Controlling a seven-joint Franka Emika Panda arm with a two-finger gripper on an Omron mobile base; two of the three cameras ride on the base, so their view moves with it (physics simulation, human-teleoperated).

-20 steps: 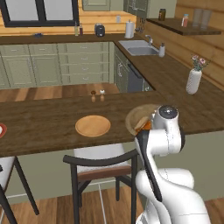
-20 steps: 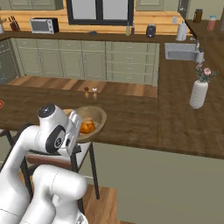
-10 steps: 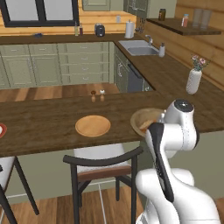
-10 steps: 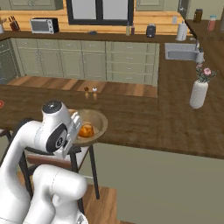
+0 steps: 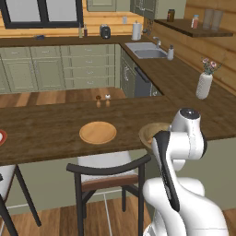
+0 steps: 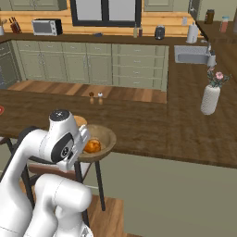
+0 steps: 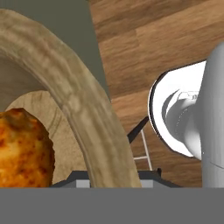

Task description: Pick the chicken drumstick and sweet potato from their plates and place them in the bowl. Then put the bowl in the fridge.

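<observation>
Hand view first: on the left, drumstick (image 7: 22, 148) down inside the bowl (image 7: 74, 100), glossy orange, meaty end up. Just right of it, thick wooden rim running straight down into the claw (image 7: 114, 178), pinched narrow on that wall, one finger inside and one outside. So, bowl gripped by its near edge, the bulk of it lying off to the claw's left in that shot.

Over to left base view, going across: red-rimmed plate (image 5: 1, 137) at the far left edge of the desk (image 5: 46, 133), then wooden plate (image 5: 97, 132) bare in the middle, then the bowl at the near edge, half hidden behind the arm. From the right base view, looks to be hanging just past the desk's front edge, above the chair (image 5: 108, 168).

Dark wood top, long and L-shaped, vase (image 5: 204, 84) far right. Green cabinets and sink (image 5: 146, 50) beyond. Guessing next up: a carry to the fridge, kept level so nothing rolls out.
</observation>
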